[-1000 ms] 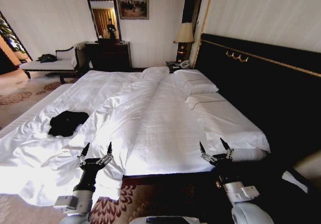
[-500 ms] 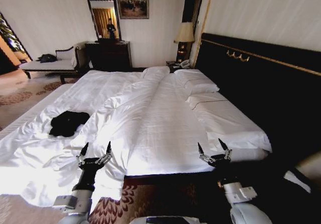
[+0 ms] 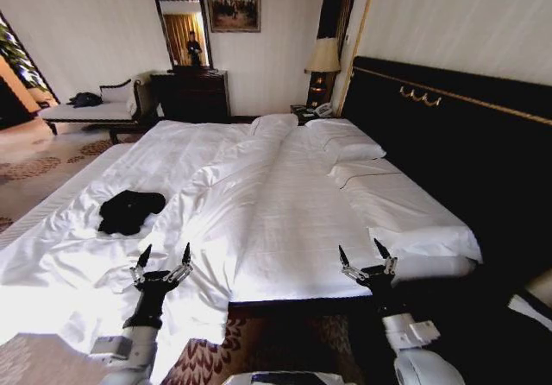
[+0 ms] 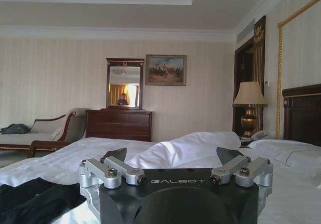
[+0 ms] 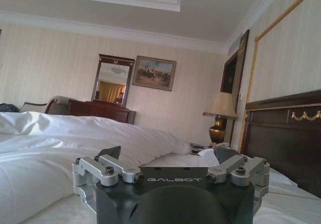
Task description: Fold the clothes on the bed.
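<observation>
The clothes, a crumpled black T-shirt, lie on the left part of the bed, which has white sheets and a tall dark headboard. In the left wrist view the black cloth shows low beside the gripper. My left gripper is open above the bed's near edge, a little nearer than the shirt and to its right. My right gripper is open over the near right edge of the bed, holding nothing. Both also show open in the wrist views, left gripper and right gripper.
White pillows lie by the headboard. A lamp stands on the nightstand in the far corner. A dark dresser with mirror and a white-cushioned bench line the far wall. Patterned carpet lies at the bed's near edge.
The whole head view has shifted slightly, so the camera has moved; bed and shirt sit a bit further right in the picture. Both grippers stay open in much the same pose.
</observation>
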Motion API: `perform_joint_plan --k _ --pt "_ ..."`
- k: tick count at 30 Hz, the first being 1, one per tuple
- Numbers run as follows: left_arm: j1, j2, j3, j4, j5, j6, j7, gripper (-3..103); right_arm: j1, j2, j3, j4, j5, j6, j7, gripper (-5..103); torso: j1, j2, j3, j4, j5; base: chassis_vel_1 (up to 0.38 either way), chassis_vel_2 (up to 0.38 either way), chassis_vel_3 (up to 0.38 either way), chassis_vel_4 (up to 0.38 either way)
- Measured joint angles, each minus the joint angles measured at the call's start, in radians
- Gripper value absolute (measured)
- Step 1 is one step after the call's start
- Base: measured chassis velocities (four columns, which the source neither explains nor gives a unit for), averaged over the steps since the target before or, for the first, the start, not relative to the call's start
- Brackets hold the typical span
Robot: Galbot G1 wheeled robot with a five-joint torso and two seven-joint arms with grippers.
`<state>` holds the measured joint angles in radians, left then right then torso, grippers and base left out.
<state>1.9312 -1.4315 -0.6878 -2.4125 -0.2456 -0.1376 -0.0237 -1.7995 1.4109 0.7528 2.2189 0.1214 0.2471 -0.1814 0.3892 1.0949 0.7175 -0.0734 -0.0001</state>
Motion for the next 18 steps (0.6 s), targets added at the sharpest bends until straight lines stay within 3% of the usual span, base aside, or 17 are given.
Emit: perform_joint_plan --k 18 --pt "0.003 -0.002 0.001 -0.001 0.006 0.001 0.0 100 -0.003 0.004 -0.003 -0.001 -0.002 -0.002 0.0 100 0.0 0.0 0.0 0.0 0.0 0.082 0.076 -0.078 -0.081"
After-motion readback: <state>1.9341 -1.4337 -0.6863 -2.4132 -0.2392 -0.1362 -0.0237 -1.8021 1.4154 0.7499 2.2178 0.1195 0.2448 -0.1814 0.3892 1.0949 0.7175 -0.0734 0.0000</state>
